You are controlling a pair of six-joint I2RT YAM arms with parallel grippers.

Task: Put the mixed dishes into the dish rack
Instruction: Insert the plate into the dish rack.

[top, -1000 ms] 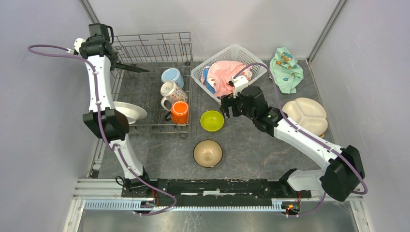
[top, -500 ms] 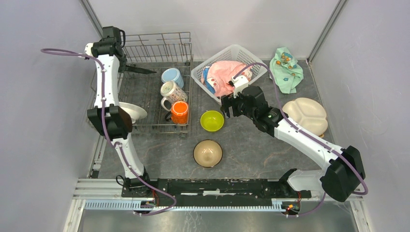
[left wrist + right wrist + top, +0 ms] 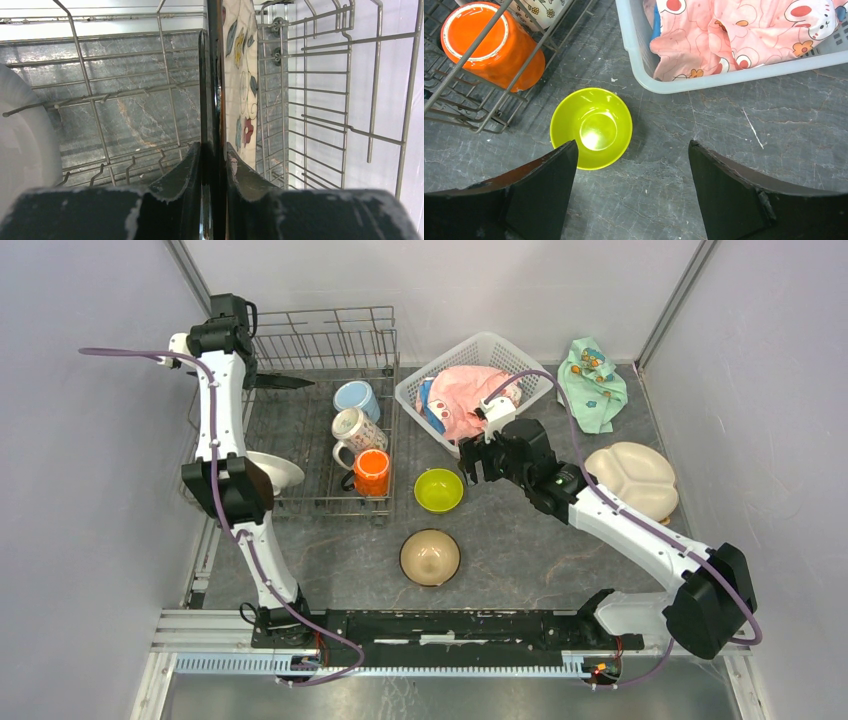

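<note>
My left gripper (image 3: 250, 377) is shut on a dark square plate (image 3: 282, 382), held on edge over the back left of the grey wire dish rack (image 3: 320, 340). In the left wrist view the plate (image 3: 214, 75) stands upright between my fingers (image 3: 180, 172), its flowered face to the right. In the rack are a white plate (image 3: 272, 472) and light-blue (image 3: 356, 400), white patterned (image 3: 356, 430) and orange (image 3: 372, 472) mugs. My right gripper (image 3: 478, 462) is open and empty, above and just right of the lime-green bowl (image 3: 591, 128). A tan bowl (image 3: 430, 557) and a cream divided plate (image 3: 631, 480) lie on the table.
A white plastic lattice basket (image 3: 480, 348) with a pink cloth (image 3: 465, 400) stands right behind my right gripper. A mint-green cloth (image 3: 592, 380) lies at the back right. Tall rack walls (image 3: 320, 100) and tines surround the held plate.
My left arm has swung right, over the rack's back left, with the dark plate still in it. My right gripper has shifted slightly up and right, staying open.
</note>
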